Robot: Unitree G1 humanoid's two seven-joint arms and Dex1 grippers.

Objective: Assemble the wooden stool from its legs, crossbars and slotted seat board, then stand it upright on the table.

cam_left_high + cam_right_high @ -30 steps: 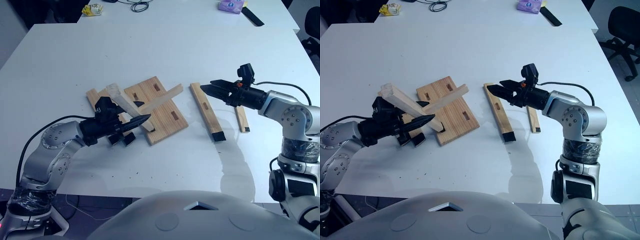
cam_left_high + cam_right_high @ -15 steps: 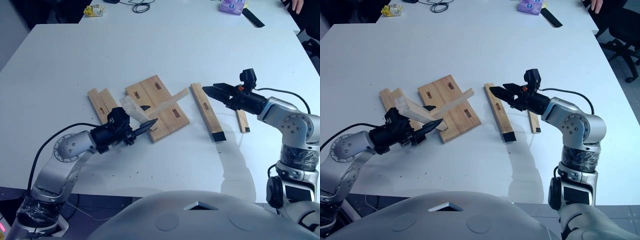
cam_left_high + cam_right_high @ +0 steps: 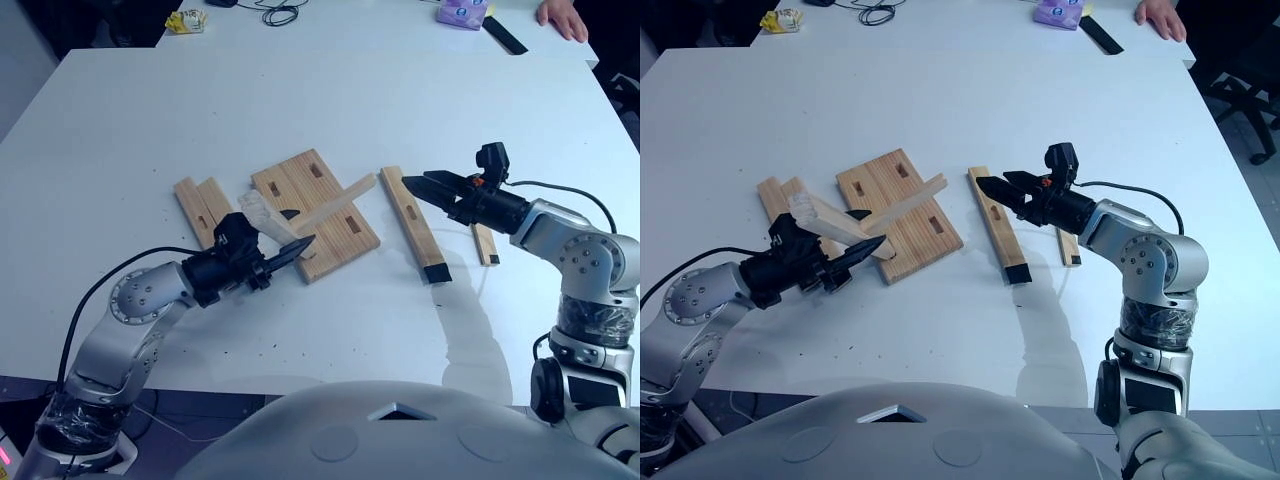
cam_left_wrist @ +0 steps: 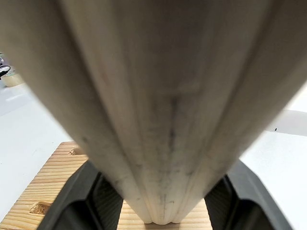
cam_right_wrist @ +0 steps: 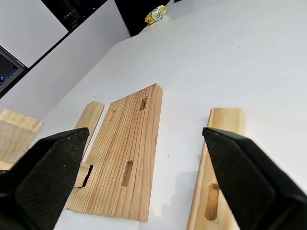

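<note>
**Leg in left grip at the seat board; a crossbar already joined to the leg**

Nearest: left gripper (image 3: 300,244) has its fingers clamped on a pale leg (image 3: 258,210), held tilted, with the gripper tip at the near-left edge of the seat board (image 3: 296,178). The board lies flat on the table (image 3: 330,90), slots up. A crossbar joined to the held leg sticks out above the board. Just right of the board lies a slotted leg with a black foot (image 3: 412,222). Right gripper (image 3: 408,183) hovers over its far end, fingers spread wide and empty. Beyond it lies a short crossbar (image 3: 484,243).

Risks, as judged:
- The board is unpinned, so an off-line push on the leg could slide it rather than seat the tenon.
- The joined crossbar may be knocked off or may block a slot.
- The grip looks to sit near one end of the leg, which may pivot under load.

Count:
- Seat board: 1.
- Leg in grip: 1.
- Black-footed leg: 1.
- Crossbar joined to the held leg: 1.
- Short crossbar: 1.
- Flat slotted pieces left of the board: 2, one (image 3: 190,208) beside the other (image 3: 214,198).
</note>
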